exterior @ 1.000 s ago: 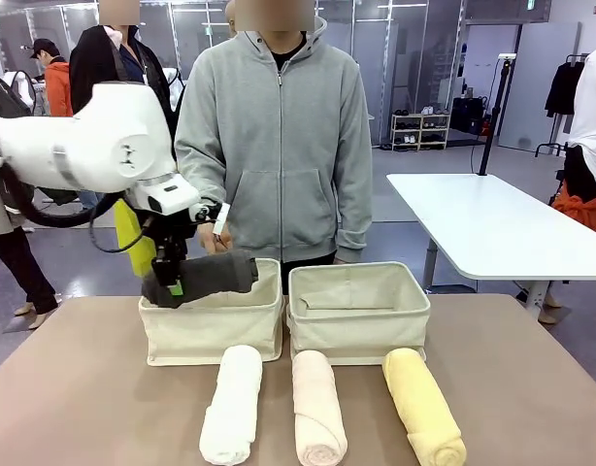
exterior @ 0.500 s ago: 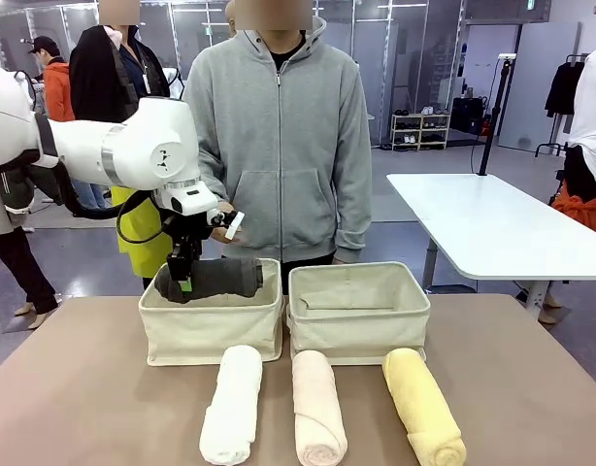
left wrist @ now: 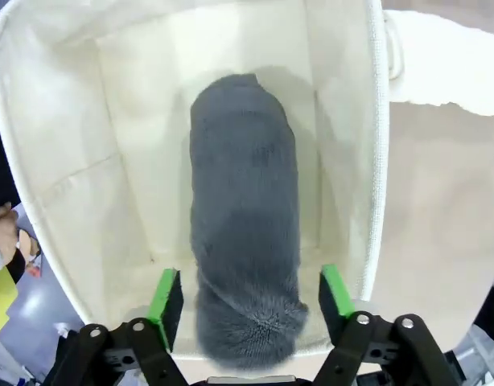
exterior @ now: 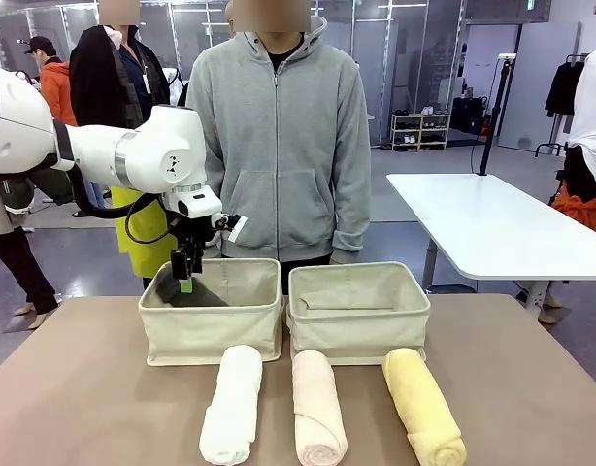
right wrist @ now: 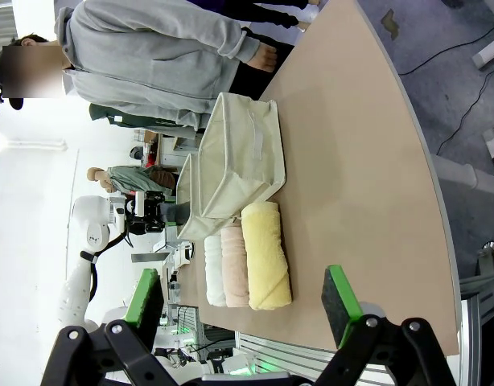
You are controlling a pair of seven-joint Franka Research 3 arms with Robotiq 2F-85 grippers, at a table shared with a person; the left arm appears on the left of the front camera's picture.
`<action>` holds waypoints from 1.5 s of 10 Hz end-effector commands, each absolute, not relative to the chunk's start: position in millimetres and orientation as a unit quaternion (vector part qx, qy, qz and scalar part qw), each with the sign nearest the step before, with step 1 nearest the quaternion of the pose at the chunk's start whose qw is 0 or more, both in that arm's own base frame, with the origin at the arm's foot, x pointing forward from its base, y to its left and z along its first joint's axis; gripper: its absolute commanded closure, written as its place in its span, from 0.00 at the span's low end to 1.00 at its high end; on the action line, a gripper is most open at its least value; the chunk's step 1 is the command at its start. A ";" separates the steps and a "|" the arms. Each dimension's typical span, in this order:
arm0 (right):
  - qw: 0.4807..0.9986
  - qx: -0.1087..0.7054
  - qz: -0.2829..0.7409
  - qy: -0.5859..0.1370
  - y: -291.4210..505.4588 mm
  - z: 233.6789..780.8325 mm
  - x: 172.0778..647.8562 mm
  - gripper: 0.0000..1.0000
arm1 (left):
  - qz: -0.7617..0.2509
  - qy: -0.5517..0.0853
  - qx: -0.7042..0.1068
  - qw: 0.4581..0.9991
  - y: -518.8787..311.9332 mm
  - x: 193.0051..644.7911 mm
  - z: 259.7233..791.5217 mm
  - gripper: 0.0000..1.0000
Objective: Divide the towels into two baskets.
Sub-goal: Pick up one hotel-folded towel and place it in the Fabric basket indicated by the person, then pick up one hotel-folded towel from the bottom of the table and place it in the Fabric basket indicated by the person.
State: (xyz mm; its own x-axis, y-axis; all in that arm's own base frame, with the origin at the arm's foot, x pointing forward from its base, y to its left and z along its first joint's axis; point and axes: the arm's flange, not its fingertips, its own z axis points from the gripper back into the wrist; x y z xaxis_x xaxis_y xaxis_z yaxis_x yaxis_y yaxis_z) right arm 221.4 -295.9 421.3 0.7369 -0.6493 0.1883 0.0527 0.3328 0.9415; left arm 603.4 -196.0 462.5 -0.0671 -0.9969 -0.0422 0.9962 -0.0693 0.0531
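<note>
The dark grey towel lies slanted in the left basket, one end up near the rim; in the front view much of it shows above the front rim. My left gripper hangs just above it, jaws open, the green pads standing clear on either side of the roll's end. Three rolls lie on the table in front of the baskets: white towel, pale peach towel, yellow towel. The right basket holds nothing. My right gripper is open, high off the table's side.
A person in a grey hoodie stands close behind the baskets at the far edge of the tan table. In the left wrist view the basket's cream wall surrounds the towel, and the white roll lies outside it.
My left arm carried the dark grey towel from above the left basket's rim down into the basket, then opened its jaws and let it go. The other towels have not moved.
</note>
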 end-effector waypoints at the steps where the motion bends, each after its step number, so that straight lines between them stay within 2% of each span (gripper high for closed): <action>1: 0.762 0.533 -0.228 -0.289 -294.6 423.3 219.1 0.00 | -0.727 -0.007 0.037 0.685 -193.4 601.7 469.0 0.00; 2: 0.762 0.533 -0.228 -0.289 -294.6 423.3 219.1 0.00 | -0.724 -0.015 0.037 0.689 -191.3 595.8 472.8 0.00; 3: 0.762 0.533 -0.228 -0.289 -294.6 423.3 219.1 0.00 | -0.712 -0.042 0.032 0.700 -183.4 576.9 481.2 0.08; 4: 0.762 0.533 -0.228 -0.289 -294.6 423.3 219.1 0.00 | -0.730 -0.009 0.035 0.682 -196.6 602.7 467.5 0.08; 13: 0.762 0.533 -0.228 -0.289 -294.6 423.3 219.1 0.00 | -0.729 -0.011 0.031 0.684 -198.9 601.1 465.6 0.08; 15: 0.762 0.533 -0.228 -0.289 -294.6 423.3 219.1 0.00 | -0.675 -0.049 -0.035 0.735 -184.7 583.9 519.0 0.08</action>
